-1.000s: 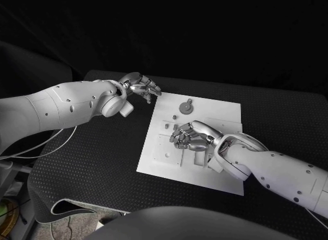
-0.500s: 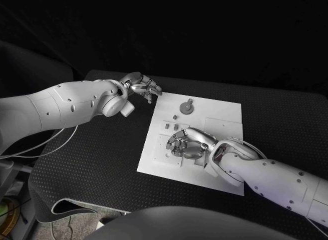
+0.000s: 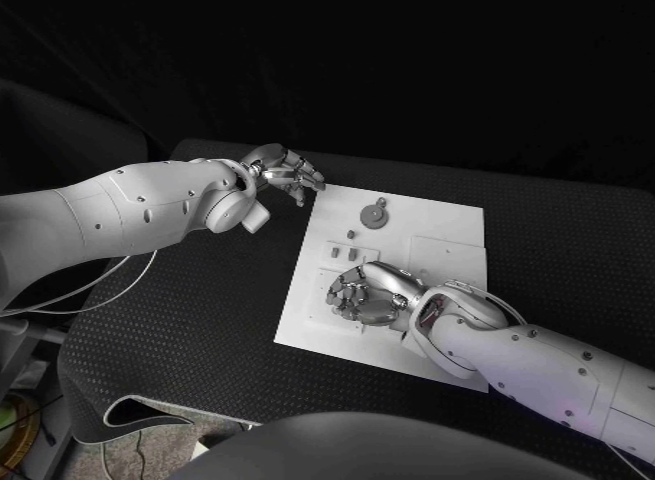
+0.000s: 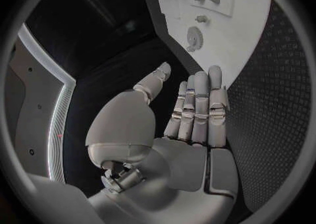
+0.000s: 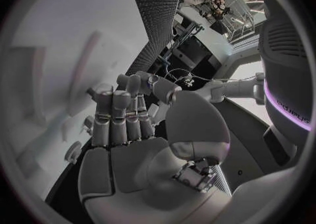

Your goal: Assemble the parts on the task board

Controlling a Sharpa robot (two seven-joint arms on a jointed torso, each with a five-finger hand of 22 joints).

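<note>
Here, the robot's silver many-fingered right hand point(image 3: 370, 295) hangs low over the near middle of the flat white rectangular task board point(image 3: 450, 222), its fingers curled down toward the plate. Whether they pinch a part cannot be told: the head view hides the fingertips, and the right wrist view point(image 5: 125, 124) shows the fingers side by side and bent over the white surface with nothing plainly between them.

Just beyond that hand on the board, two small grey block-shaped parts point(image 3: 342, 254) stand in a recessed panel. Farther toward the board's far edge lies a grey round gear-like disc point(image 3: 373, 213), which also shows in the left wrist view point(image 4: 194, 38). A pale square inset sits on the board to the right of the hand.

The silver many-fingered left hand point(image 3: 281, 172) hovers off the board's far left corner, above the black textured table point(image 3: 169, 320), holding nothing. In the left wrist view point(image 4: 191, 113) its fingers lie straight and pressed together, thumb apart.

By the look of it, the assembly is partway at best: the disc seems unseated and the right hand appears mid-step.
</note>
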